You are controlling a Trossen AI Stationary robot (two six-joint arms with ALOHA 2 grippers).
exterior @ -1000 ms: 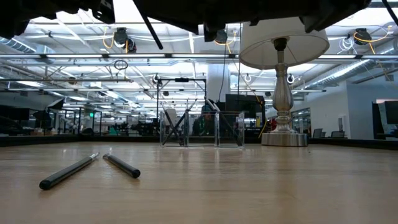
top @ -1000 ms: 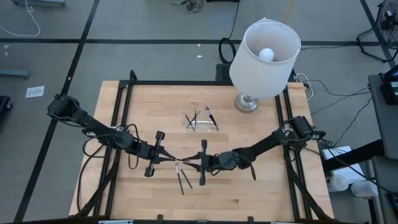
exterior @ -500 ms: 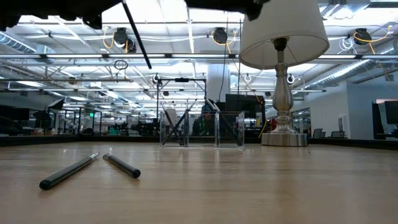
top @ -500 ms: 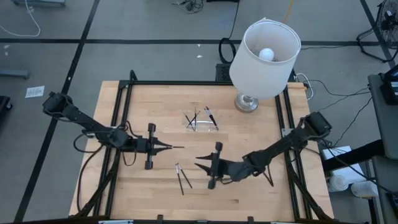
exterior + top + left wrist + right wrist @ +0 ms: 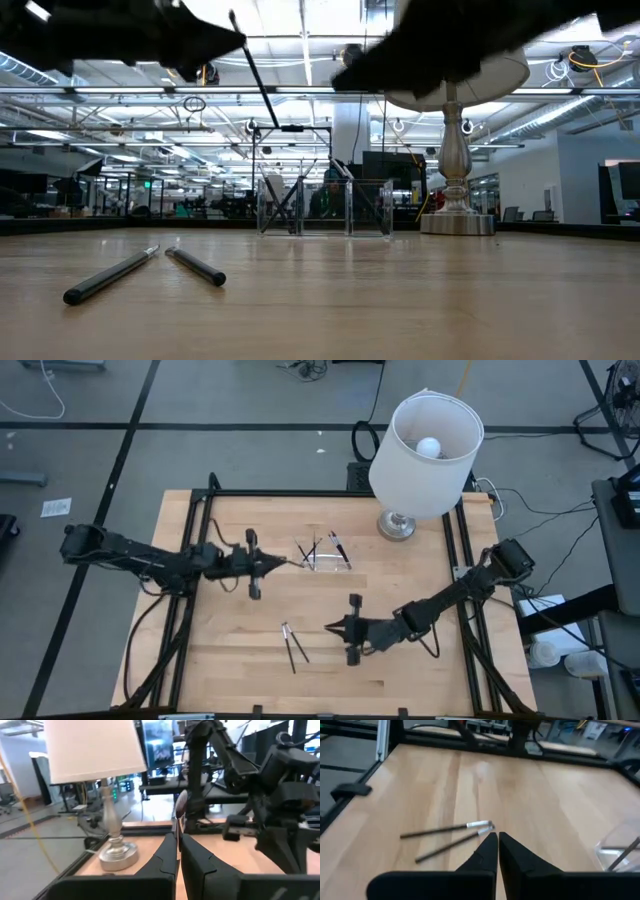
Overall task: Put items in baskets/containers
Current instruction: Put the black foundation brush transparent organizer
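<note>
At the tray's (image 5: 326,557) 9 o'clock edge, your left pincer (image 5: 277,563) pinches one stick (image 5: 255,77). Your right pincer (image 5: 329,628), pressed together and empty, hovers at 3 o'clock of two sticks (image 5: 292,645) on the worktop (image 5: 400,670).

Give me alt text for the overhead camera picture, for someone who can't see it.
Seen from above, the left gripper carries a thin dark stick toward a clear tray mid-table. The shut right gripper hovers near two loose sticks on the wood, and a white lamp stands at the far right.
</note>
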